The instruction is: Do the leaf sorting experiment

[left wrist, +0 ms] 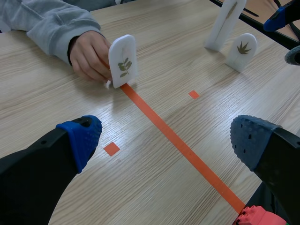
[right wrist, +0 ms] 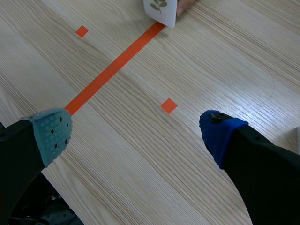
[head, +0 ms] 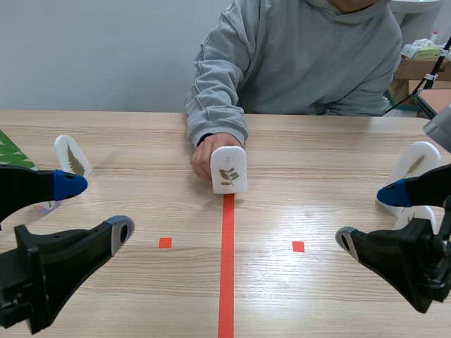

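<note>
Item under test: a white arched leaf card (head: 229, 171) bearing a small green sprig. It stands upright at mid-desk, its base at the far end of the orange tape line (head: 227, 260). A person's hand (head: 204, 156) in a grey sleeve is behind and beside it, fingers touching its edge.

Other cards:
- A fern card (head: 72, 155) stands tilted at the left side of the desk (head: 141, 296), well apart from the centre card.
- A tall narrow card (left wrist: 226, 23) stands at the right side. A shorter card with a star-shaped leaf (left wrist: 242, 50) is just beside it, nearer the robot.
- Neither claw touches any of the three.

Markings: one orange square (head: 165, 242) lies left of the line and one square (head: 298, 246) lies right of it, both nearer the robot than the centre card.

Left claw (head: 96, 208): fingers spread wide and nothing gripped. It hangs high over the left half of the desk. In its own wrist view, the left square and the line lie on the desk between its blue pads, and the centre card is well ahead of it.

Right claw (head: 368, 217): fingers likewise spread wide, with nothing held or touched. It sits over the right half. In its wrist view, the right square lies between the pads, and the centre card is far ahead. The right-hand cards stand just behind it in the scene view
</note>
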